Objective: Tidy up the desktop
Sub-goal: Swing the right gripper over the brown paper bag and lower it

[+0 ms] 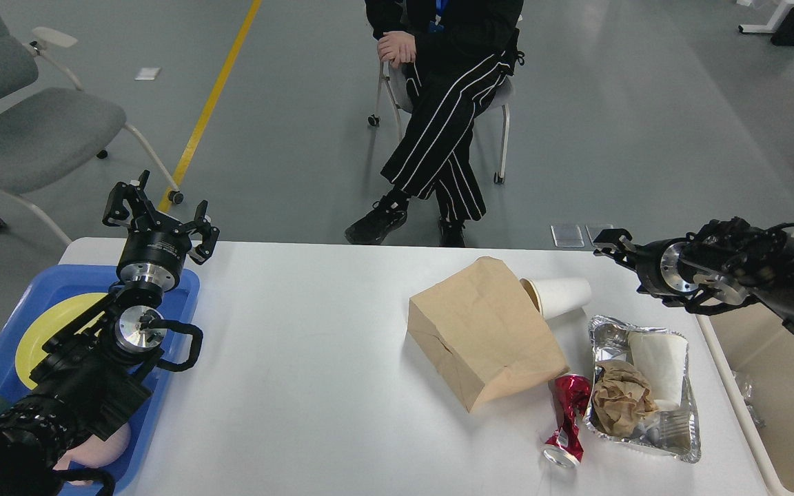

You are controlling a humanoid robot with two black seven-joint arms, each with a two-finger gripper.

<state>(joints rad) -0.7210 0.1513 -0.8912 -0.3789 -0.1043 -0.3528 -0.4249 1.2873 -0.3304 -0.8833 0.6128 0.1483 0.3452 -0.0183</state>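
Head view: tabletop [314,386] — white, smooth, rounded corners — fills the lower frame. Litter is grouped at its right end: brown paper bag [483,331] lying flat, white paper cup [559,296] on its side touching the bag's far edge, crushed red can [566,417] just beside the bag's near corner, foil tray [686,441] w/ crumpled brown paper [617,403] and a white wrapper [659,358] inside.

Right gripper [607,242] hovers over the far right edge, near the cup, holding nothing; seen side-on, jaws open. Left gripper [156,213] is raised over the blue tray [183,303], jaws apart, empty.

Step in hand, as judged: right arm picks the next piece of litter for the cream bin [776,386] beside the right edge. Procedure:
- Take the cup first — nearest, light, and free at its closed end.
- Grip across the cup wall, light force; paper will likely crush.
- Lift clear before swinging over the bin — avoid dragging the bag.
- Foil tray: grip by the rim, keep level, else contents may spill.

Blue tray at left holds a yellow plate [52,324] and a pinkish item, partly hidden.

Room: grey floor, yellow floor line [211,103], grey chair [32,131] far left, seated person [449,103] in black striped trousers beyond the far edge.
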